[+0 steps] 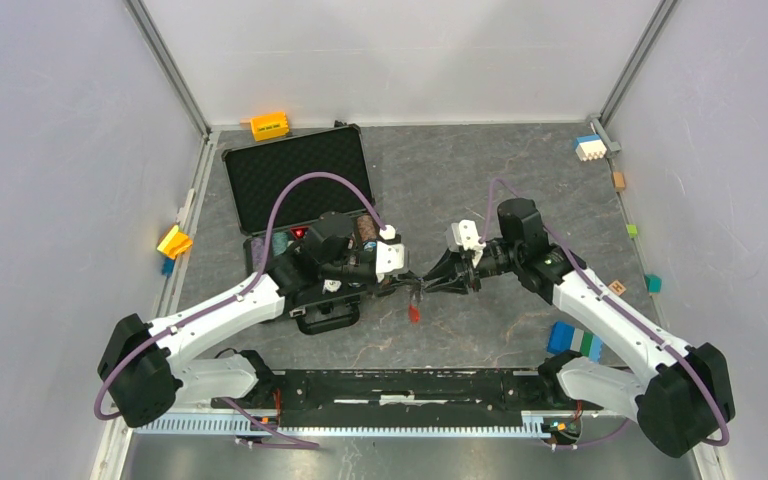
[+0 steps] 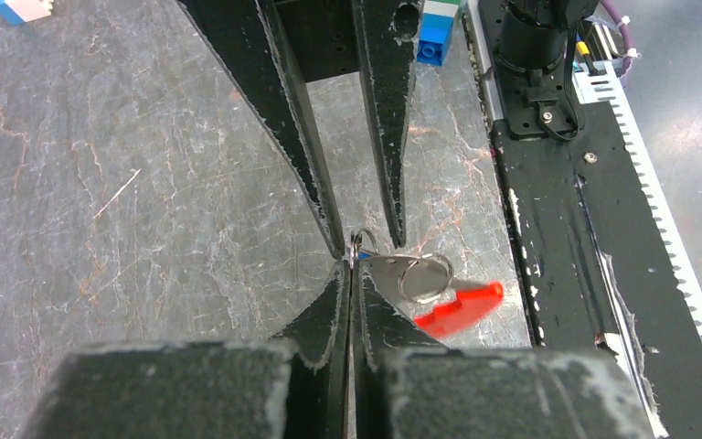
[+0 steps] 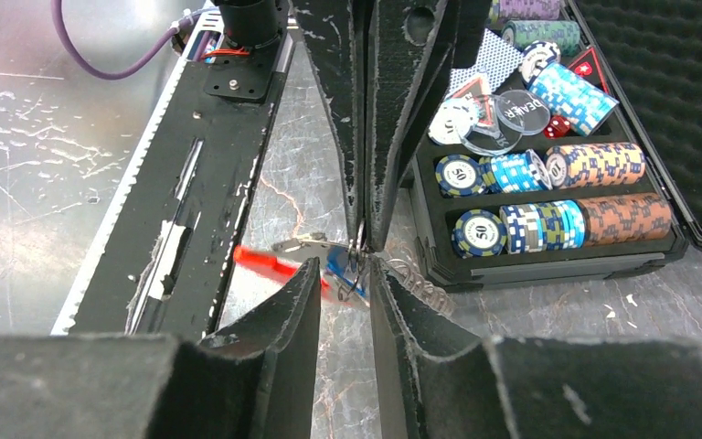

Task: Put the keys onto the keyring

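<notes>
Left gripper [image 2: 351, 265] pressed together, pinching the keyring [image 2: 411, 274] by its metal mid-scene, just right of the chip case [image 1: 300, 170]; red strip [image 2: 462, 306] hangs below. Right gripper [image 3: 345, 279] spread about the blue-headed key [image 3: 338, 261] — light, stiff, slippery; judged best taken across its flat head

Blurry red end of keyring [image 2: 458, 307]

The keyring [image 2: 425, 276] is silvery metal with a red strip. The key [image 3: 339, 263] head appears blue, though it is mostly hidden. The table [image 1: 460, 170] is grey with a veined stone pattern. The poker chips [image 3: 530, 227] have blue-white and orange-blue checked edges.
</notes>
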